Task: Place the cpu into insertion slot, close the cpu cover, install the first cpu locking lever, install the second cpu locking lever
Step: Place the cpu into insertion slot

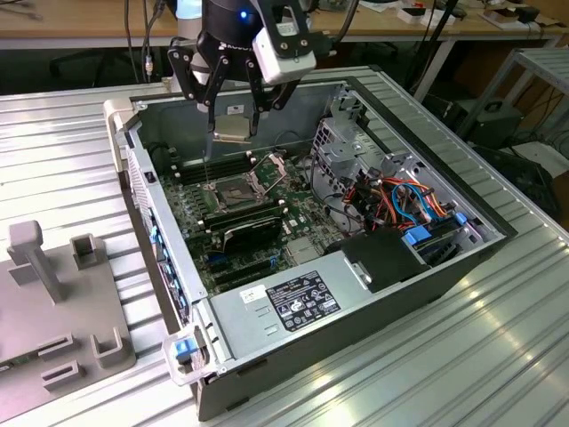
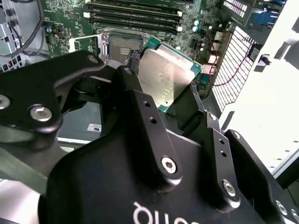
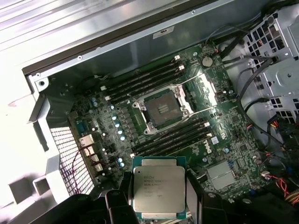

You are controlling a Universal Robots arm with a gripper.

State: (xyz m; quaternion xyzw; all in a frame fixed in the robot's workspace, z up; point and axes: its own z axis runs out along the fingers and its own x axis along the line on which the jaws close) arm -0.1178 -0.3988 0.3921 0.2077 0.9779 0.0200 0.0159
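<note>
My gripper (image 1: 233,123) hangs above the open computer case, shut on the cpu (image 1: 231,128), a small square chip with a silver-grey metal top. In both wrist views the black fingers (image 2: 134,95) clamp two opposite edges of the cpu (image 3: 158,189). Below it on the green board lies the insertion slot (image 3: 161,108), a dark square socket with a metal rim and nothing in it. The slot (image 1: 235,189) sits lower than the chip in the exterior view. Beside the slot, the cpu cover (image 1: 271,167) stands raised on its hinge. Two thin locking levers (image 3: 189,78) stick out unlatched.
Long black memory slots (image 3: 145,80) run on both sides of the socket. A labelled power supply (image 1: 293,301) fills the case's near end, with cables (image 1: 404,200) and a drive cage (image 1: 342,147) at the exterior view's right. A grey fixture (image 1: 62,302) stands on the ribbed table.
</note>
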